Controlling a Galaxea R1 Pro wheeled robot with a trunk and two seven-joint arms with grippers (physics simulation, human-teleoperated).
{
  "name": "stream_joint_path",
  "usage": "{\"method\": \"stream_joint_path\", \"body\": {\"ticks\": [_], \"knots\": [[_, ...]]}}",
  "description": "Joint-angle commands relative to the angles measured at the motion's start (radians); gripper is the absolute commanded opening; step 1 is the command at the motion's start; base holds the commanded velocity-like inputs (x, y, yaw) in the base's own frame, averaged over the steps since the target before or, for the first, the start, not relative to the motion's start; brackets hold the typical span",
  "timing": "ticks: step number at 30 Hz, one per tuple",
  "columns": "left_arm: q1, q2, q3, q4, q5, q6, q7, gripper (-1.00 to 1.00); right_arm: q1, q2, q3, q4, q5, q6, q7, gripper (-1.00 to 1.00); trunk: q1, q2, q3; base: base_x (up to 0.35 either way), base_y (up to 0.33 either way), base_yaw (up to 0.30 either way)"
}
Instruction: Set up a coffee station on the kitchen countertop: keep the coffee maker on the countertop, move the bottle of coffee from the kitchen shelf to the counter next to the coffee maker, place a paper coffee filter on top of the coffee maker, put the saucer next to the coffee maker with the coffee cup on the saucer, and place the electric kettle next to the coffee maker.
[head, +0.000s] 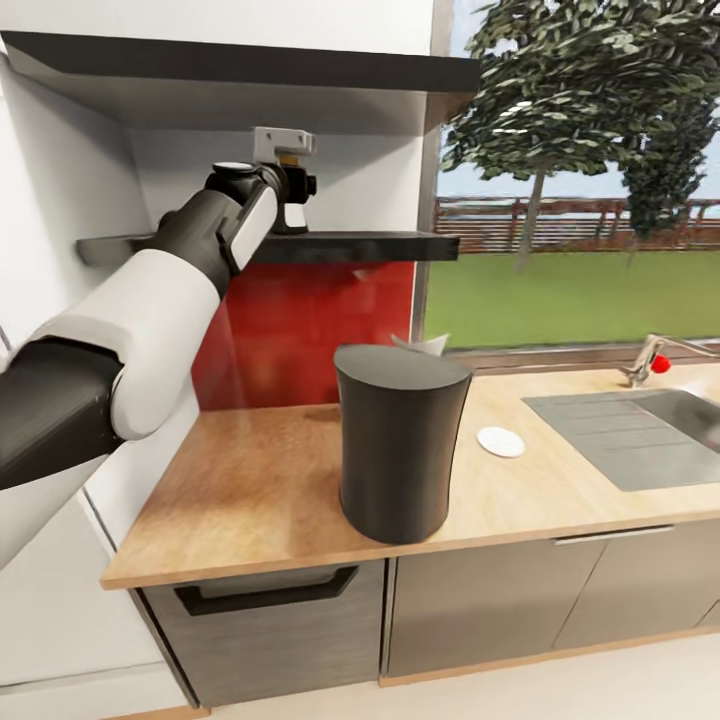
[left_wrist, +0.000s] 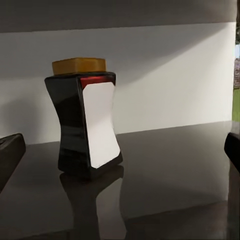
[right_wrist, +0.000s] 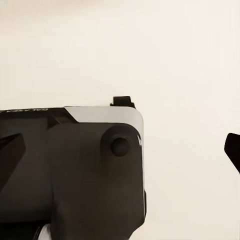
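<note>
Standing upright on the dark glossy shelf (left_wrist: 165, 170), well back toward the white wall: the bottle of coffee (left_wrist: 85, 122), dark and waisted, white label facing out, brown-orange cap closed on top, contents hidden. Flanking it at the edges of the left wrist view, the left gripper (left_wrist: 122, 150) fingertips (left_wrist: 9, 152) spread wide and apart from the bottle, holding nothing. Seen from the head camera, reaching up to that shelf (head: 380, 246) under a second dark shelf (head: 250, 62): the left arm (head: 150, 310). Below, on the kitchen countertop (head: 260, 480), the tall dark coffee maker (head: 400, 445) near the front edge, with the white saucer (head: 501, 441) just to its right, bare. Farther right, a steel sink (head: 640, 435) and tap (head: 645, 362); behind, a red backsplash (head: 310, 320) and a window onto lawn and trees. Right gripper (right_wrist: 120, 150) spread apart over a dark robot part, gripping nothing.
</note>
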Motion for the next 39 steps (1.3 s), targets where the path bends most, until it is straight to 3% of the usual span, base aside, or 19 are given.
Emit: {"method": "stream_joint_path", "body": {"ticks": [1,12,17,20,32,39], "knots": [[0.000,0.001,-0.007,-0.008,0.011,0.005,0.009,1.00,0.000,0.000,-0.008,-0.002,0.011,0.006,-0.003,1.00,0.001,-0.002,-0.002,0.332,0.000,0.000],[0.002,0.004,-0.009,-0.066,0.005,0.011,0.057,1.00,0.035,-0.010,-0.008,-0.002,0.011,0.003,0.011,1.00,0.001,-0.002,-0.002,0.090,0.000,0.000],[0.002,0.006,-0.010,-0.073,0.004,0.013,0.058,1.00,0.059,-0.029,-0.008,-0.002,0.011,0.003,0.146,1.00,0.001,-0.002,-0.002,0.001,0.000,0.000],[0.002,0.007,-0.010,-0.074,0.004,0.015,0.058,1.00,0.063,-0.040,-0.008,-0.002,0.010,0.003,0.182,1.00,0.001,-0.002,-0.002,0.000,0.000,0.000],[0.002,0.009,-0.011,-0.072,0.003,0.018,0.058,1.00,0.069,-0.036,-0.008,-0.002,0.009,0.006,0.192,1.00,0.001,-0.002,-0.002,0.168,0.000,0.000],[0.042,0.043,-0.007,-0.070,0.002,0.029,0.060,1.00,0.072,-0.032,-0.006,-0.004,0.010,0.004,0.189,1.00,0.001,-0.002,-0.002,0.006,0.000,0.000]]}}
